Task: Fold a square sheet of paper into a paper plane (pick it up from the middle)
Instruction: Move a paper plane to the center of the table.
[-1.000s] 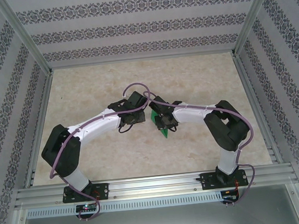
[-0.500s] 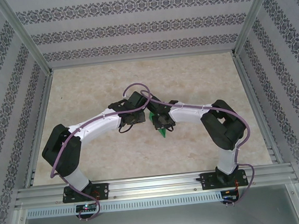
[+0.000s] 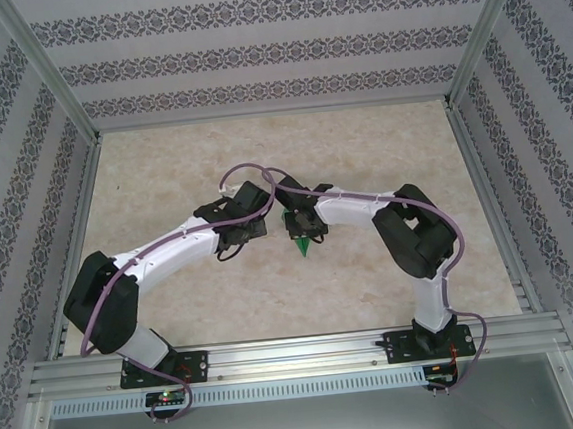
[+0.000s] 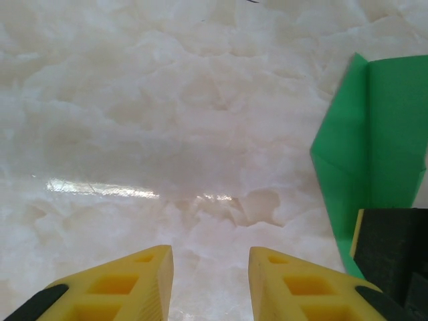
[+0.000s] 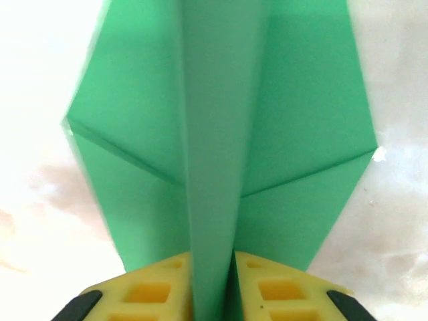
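1. The bright green, pointed, folded paper plane (image 5: 287, 114) is grasped by the right gripper (image 5: 211, 267). Its two yellow ribbed fingers (image 5: 284, 291) are clenched on either side of the raised centre crease, with only paper between them.
2. In the right wrist view the plane stretches away from the fingers. A flap spreads out on each side of the crease, and slanting fold lines run from the crease to the outer corners.
3. From above, the plane sits about mid-table, just right of centre, on or over the pale marbled table top (image 3: 381, 146). A green tip pokes out from under the right gripper toward the near edge. I cannot tell whether the paper rests on the surface or hangs just above it.
4. The left gripper (image 4: 209, 261) is released. Its yellow fingers stand apart with bare table showing between them.
5. In the left wrist view the green paper lies to the right of the left gripper, near it but not touching. The right gripper's black body (image 4: 391, 251) covers the paper's near corner.
6. The white left arm (image 3: 169, 250) and the white right arm (image 3: 351, 207) both bend inward from the near edge. Their wrists are close together, and a purple cable (image 3: 252, 165) loops over them.
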Motion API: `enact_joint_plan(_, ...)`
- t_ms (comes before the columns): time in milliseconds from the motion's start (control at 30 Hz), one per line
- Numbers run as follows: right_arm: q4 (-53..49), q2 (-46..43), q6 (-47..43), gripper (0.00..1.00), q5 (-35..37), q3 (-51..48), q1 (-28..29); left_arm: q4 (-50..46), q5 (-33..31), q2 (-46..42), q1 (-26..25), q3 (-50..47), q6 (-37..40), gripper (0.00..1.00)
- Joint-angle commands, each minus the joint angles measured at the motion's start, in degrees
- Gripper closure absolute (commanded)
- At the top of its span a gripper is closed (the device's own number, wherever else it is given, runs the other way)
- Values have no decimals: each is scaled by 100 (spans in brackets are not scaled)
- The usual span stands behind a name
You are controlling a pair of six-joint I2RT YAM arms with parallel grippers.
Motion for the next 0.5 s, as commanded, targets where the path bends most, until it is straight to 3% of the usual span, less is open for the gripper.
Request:
enact_joint_plan(0,-193,357,73,77,-85,123,-11,239,-119,-102,98,-90,-131,63)
enact_joint_plan(133,-418,506,33,72,17,278,34,257,-61,-61,137,-79,-106,64)
enact_joint_plan(467,-900,511,-173,72,259,626,104,274,-28,-40,208,-90,-79,63)
